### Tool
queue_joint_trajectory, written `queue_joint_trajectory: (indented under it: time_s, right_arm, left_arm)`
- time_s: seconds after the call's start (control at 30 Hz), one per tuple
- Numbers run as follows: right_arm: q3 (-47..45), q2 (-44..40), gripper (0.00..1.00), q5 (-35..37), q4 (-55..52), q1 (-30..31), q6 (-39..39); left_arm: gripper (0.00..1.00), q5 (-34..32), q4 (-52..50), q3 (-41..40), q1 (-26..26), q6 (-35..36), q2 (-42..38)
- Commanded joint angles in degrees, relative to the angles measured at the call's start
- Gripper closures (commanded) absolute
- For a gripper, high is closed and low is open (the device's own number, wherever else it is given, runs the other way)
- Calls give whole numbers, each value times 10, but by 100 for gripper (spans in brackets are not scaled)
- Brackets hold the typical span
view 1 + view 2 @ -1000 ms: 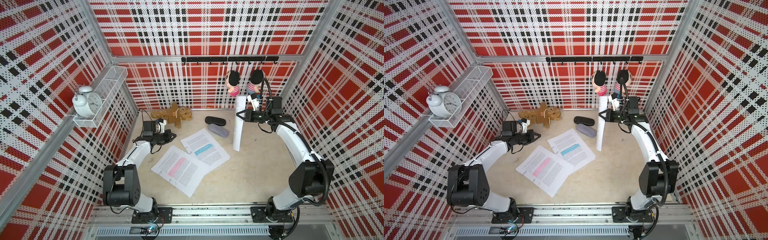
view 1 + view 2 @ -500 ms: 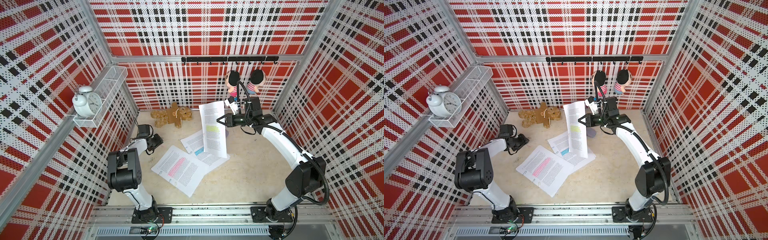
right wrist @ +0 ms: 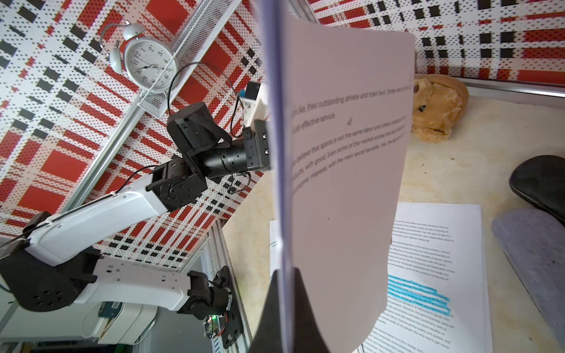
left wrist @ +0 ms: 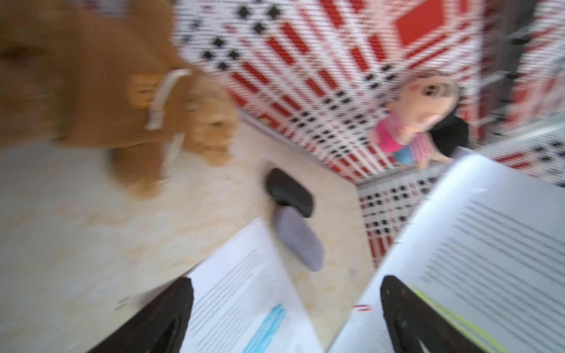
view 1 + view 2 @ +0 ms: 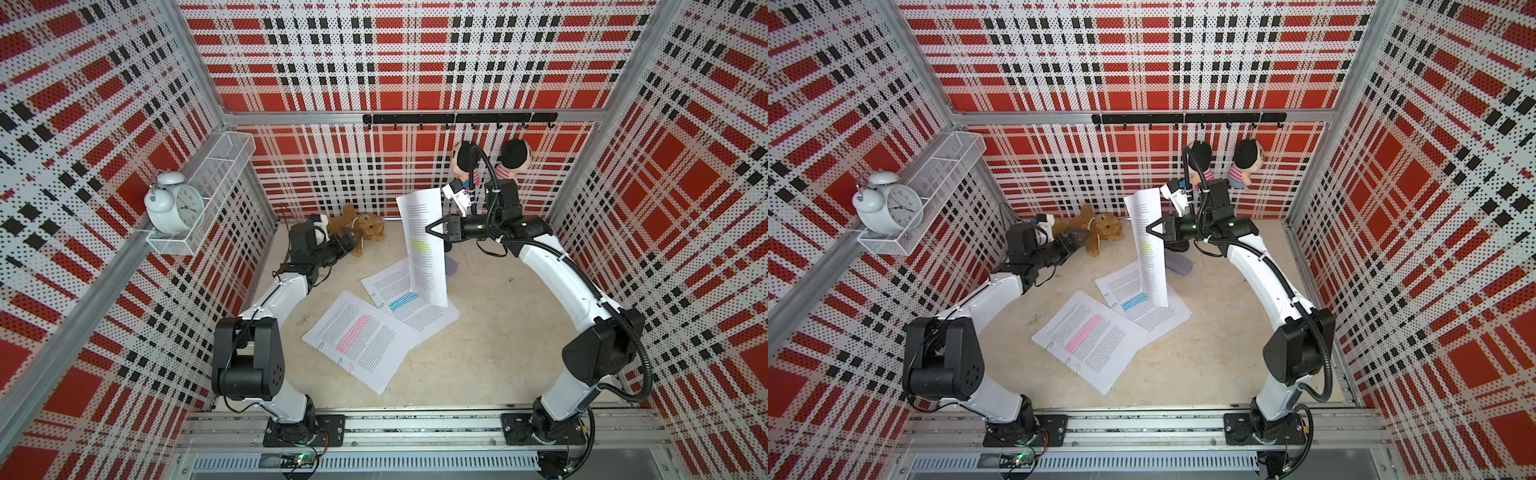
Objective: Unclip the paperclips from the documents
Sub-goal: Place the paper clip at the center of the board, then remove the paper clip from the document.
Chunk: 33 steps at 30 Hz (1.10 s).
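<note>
Paperclips point(image 5: 340, 360) are seen on the 8 o'clock edge of the pink-banded document point(image 5: 365, 332), laid flat nearest the arm bases, and on the 9 o'clock corner of the blue-banded document point(image 5: 415, 311) at mid-table. Being thin wire flat against paper, they could be missed and the sheets creased or dragged instead. Farther back, toward 12 o'clock, the yellow-banded document point(image 5: 424, 257) is held upright by the right gripper point(image 5: 429, 230), whose jaws are closed on one side edge only; whether a clip is on it cannot be told. With so narrow a pinch, the pages could be pulled loose or torn if a clip is tugged sideways, and the blue-banded set could be swept askew by the hanging lower edge. At 10 o'clock the left gripper point(image 5: 352, 240) is spread wide and empty, just beside the teddy bear point(image 5: 368, 226); the plush could be snagged if a reach toward the held set is begun carelessly.
</note>
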Motion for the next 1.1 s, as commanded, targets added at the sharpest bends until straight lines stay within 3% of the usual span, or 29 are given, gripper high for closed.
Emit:
queue_joint_trajectory:
  time_s: [0.0, 0.53, 0.83, 1.07]
  right_arm:
    - [46, 22, 100, -42, -32, 16, -15]
    - [168, 53, 100, -123, -42, 29, 23]
    - [219, 75, 100, -149, -58, 24, 23]
    - [205, 77, 100, -171, -27, -7, 39]
  left_arm:
    - [2, 97, 138, 25, -42, -77, 32]
    - [2, 238, 445, 11, -78, -291, 107]
    - [2, 257, 713, -44, -67, -488, 142]
    - [2, 265, 829, -47, -59, -581, 154]
